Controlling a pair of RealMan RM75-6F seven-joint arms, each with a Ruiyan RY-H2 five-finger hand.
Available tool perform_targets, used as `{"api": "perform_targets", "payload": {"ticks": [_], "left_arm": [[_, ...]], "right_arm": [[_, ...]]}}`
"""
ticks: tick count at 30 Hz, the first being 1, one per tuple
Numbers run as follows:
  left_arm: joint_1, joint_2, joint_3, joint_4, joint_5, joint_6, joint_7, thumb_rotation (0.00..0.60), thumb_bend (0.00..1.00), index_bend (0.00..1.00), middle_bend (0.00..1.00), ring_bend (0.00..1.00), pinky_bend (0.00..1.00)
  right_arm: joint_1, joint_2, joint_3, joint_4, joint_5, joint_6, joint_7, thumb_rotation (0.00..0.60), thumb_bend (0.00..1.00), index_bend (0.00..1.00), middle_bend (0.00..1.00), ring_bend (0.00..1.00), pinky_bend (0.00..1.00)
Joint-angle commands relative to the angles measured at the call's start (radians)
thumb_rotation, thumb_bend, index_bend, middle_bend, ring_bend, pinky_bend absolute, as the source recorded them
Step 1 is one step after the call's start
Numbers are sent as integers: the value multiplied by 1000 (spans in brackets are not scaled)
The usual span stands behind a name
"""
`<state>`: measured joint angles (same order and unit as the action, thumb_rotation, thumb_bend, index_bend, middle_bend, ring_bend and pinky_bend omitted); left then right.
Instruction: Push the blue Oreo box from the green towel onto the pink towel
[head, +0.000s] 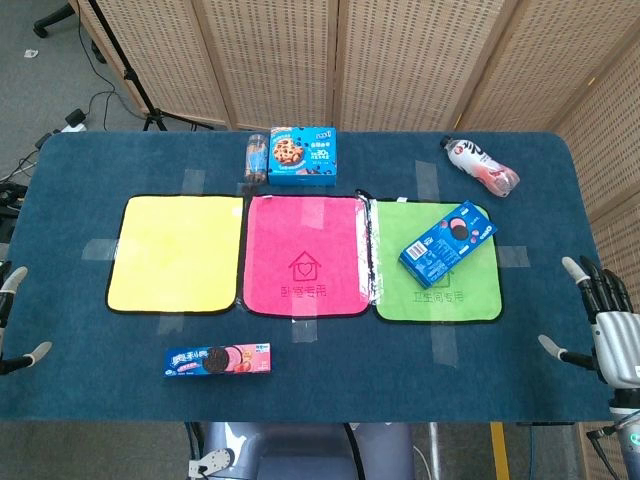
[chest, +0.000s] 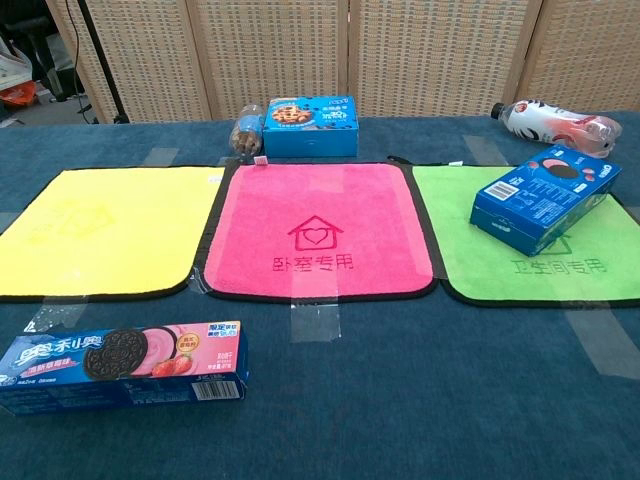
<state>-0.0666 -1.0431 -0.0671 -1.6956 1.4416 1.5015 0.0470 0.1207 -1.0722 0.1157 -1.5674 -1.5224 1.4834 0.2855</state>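
The blue Oreo box lies at an angle on the green towel, toward its upper right part; the chest view shows the same box on the green towel. The pink towel lies bare just left of it, also in the chest view. My right hand hovers at the table's right edge with fingers spread, holding nothing, well right of the box. My left hand shows only as fingertips at the left edge, apart and holding nothing.
A yellow towel lies left of the pink one. A long pink-and-blue Oreo box sits near the front edge. A cookie box and a small jar stand at the back. A bottle lies at the back right.
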Motion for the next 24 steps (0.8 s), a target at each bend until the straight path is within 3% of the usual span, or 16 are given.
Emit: {"api": "perform_targets", "payload": {"ticks": [1, 2, 5, 11, 14, 24], "left_arm": [[-11, -18, -11, 12, -11, -5, 25, 600, 0, 0, 0, 0, 0], [-13, -20, -13, 12, -14, -8, 28, 600, 0, 0, 0, 0, 0], [-22, -23, -19, 10, -25, -21, 38, 600, 0, 0, 0, 0, 0], [-41, -27, -34, 5, -73, -59, 64, 600, 0, 0, 0, 0, 0], [-54, -25, -46, 6, -108, -87, 67, 600, 0, 0, 0, 0, 0], [-83, -27, -60, 13, -160, -140, 79, 600, 0, 0, 0, 0, 0]], "right_arm": [[67, 15, 16, 6, 28, -117, 106, 600, 232, 0, 0, 0, 0], [80, 20, 21, 5, 36, -141, 132, 600, 388, 0, 0, 0, 0], [140, 33, 52, 12, 84, -249, 239, 600, 715, 0, 0, 0, 0], [288, 32, 132, 92, 292, -551, 326, 600, 985, 0, 0, 0, 0], [390, 5, 173, 192, 439, -777, 366, 600, 1000, 0, 0, 0, 0], [519, -116, 200, 416, 623, -993, 329, 600, 1000, 0, 0, 0, 9]]}}
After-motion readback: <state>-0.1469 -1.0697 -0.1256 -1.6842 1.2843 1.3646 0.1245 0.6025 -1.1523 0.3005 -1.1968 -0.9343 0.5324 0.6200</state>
